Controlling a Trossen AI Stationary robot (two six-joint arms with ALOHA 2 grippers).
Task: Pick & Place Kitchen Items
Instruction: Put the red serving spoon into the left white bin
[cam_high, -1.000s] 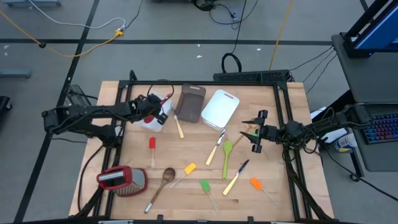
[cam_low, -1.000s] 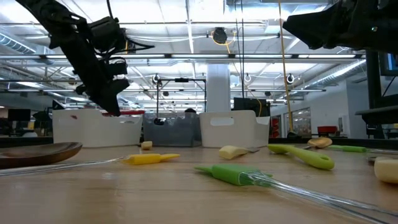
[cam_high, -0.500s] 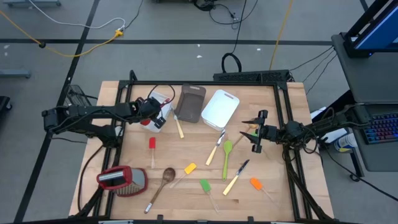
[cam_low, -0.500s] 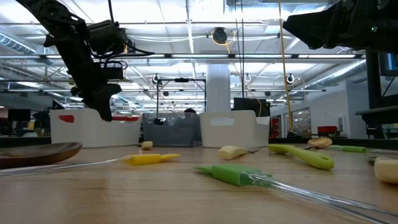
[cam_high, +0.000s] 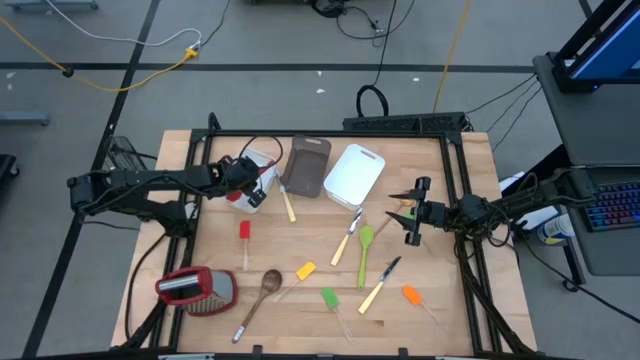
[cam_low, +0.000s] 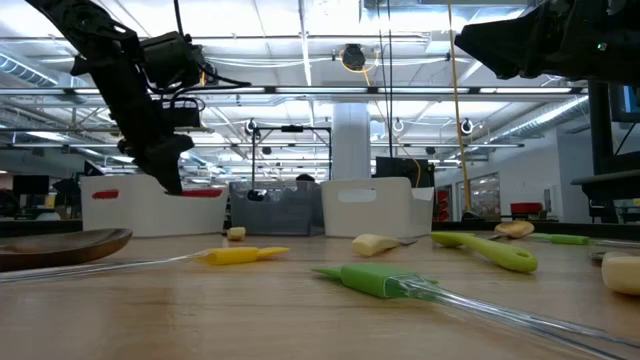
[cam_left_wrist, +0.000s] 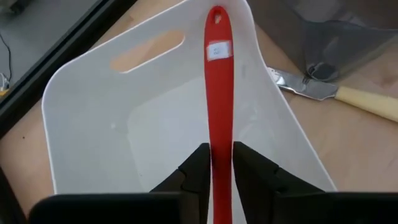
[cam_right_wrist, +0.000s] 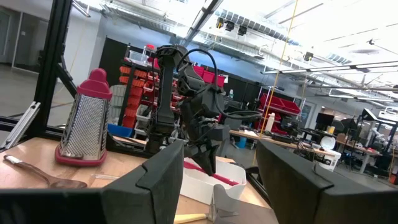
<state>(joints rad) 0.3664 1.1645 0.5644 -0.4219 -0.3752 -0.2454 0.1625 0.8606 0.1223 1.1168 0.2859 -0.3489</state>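
Two arms in play, only the left one working. Left gripper (cam_high: 250, 183) hangs over the white tub (cam_left_wrist: 93, 118) at the table's back-left, with a red spoon (cam_left_wrist: 217, 93) running between its fingers (cam_left_wrist: 198, 171). Wrist view shows the jaws a little apart on either side of the handle, narrow gaps visible; whether they have any grip left is not clear, looks like a release in progress. Key relation: the spoon's long axis lies straight out ahead of the fingers, in line with the gripper, handle end with its hang hole and label pointing at the tub's far wall, the whole visible length inside the rim. So a release should leave it lying lengthwise in the tub; judgement only, and a straight lift clear looks enough. Right gripper (cam_high: 412, 218) hovers at mid-right of the table, fingers part open, holding nothing. Remaining utensils lie loose on the wood: green spoon (cam_high: 365, 250) and a pale-handled knife (cam_high: 347, 236) just beside the right gripper, so the right arm is the nearer for those; the red spatula (cam_high: 244, 238) and wooden spoon (cam_high: 262, 290) are nearer the left arm. Grater (cam_high: 195, 290) sits front-left, not part of the job.
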